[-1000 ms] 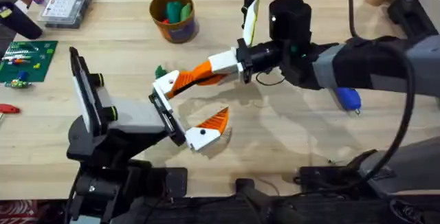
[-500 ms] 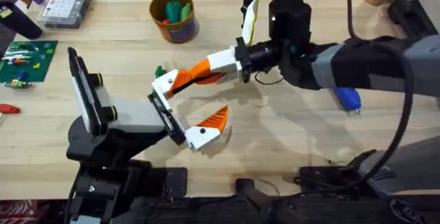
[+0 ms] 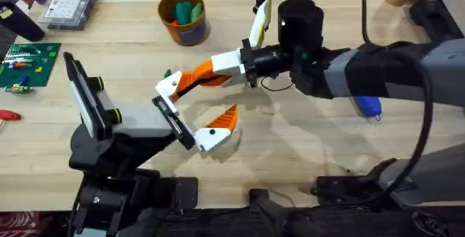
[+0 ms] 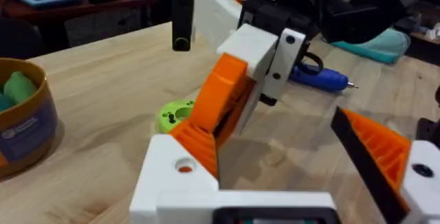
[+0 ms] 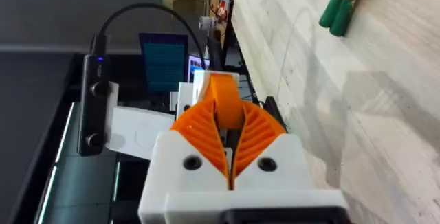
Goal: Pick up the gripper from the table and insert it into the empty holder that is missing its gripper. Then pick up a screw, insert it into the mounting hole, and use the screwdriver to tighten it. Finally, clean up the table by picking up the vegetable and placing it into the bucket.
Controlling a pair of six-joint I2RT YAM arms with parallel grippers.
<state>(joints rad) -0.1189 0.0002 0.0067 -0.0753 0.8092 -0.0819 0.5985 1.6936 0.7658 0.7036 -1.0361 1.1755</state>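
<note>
Gripper (image 3: 195,81) clamped in right jaws (image 3: 207,76), partly hiding vegetable (image 3: 168,74) | left jaws unclear | wooden table (image 3: 305,142).

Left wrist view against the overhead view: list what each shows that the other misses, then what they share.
Left wrist alone: the mounting hole in the white base of the gripper. Overhead alone: a green circuit board and a clear parts box at the table's far left. Both: the bucket and the blue screwdriver.
</note>
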